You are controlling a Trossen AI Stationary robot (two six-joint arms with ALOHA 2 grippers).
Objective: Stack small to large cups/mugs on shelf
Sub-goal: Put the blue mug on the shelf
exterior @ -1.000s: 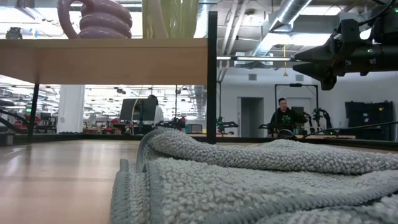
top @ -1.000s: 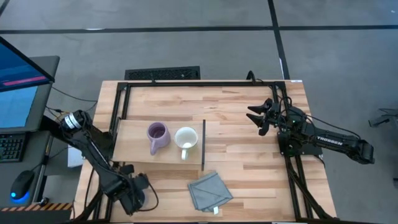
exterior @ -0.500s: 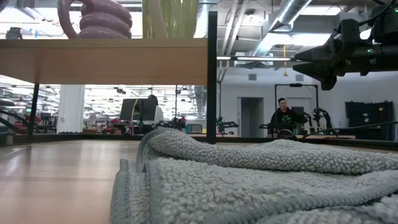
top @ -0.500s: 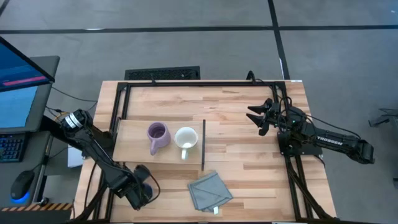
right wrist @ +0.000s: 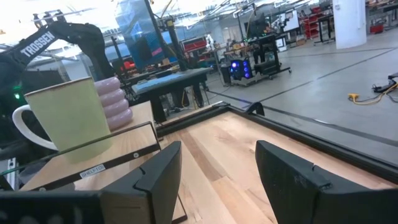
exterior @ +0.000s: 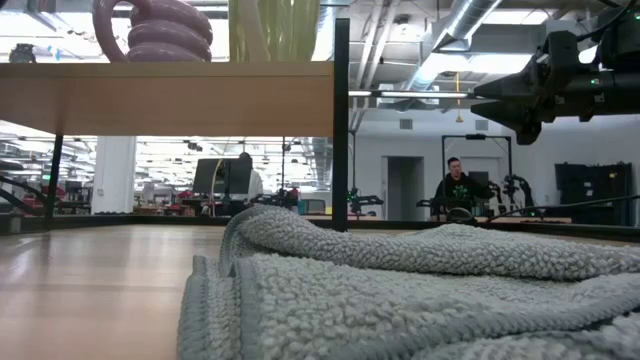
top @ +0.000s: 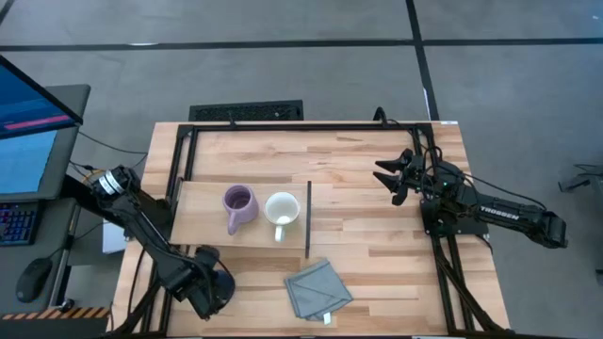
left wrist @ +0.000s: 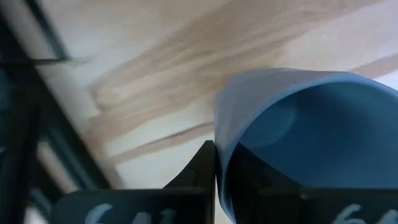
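From above, we see the shelf [top: 203, 218] holding the purple mug [top: 237, 204] and, just beside it, the pale green mug [top: 282, 211], next to the dark upright panel [top: 309, 218]. The left gripper [top: 209, 285] sits at the table's near-left corner; the right gripper [top: 391, 176] hovers far right, fingers spread and empty. A grey-blue cloth [top: 317, 290] lies near the shelf.

Level with the table, the cloth [exterior: 420, 290] fills the foreground under the shelf [exterior: 165, 98].

The left wrist shows its fingers clenched on the blue-grey mug [left wrist: 311, 137] rim.

The right wrist faces the pale green mug [right wrist: 71, 118].
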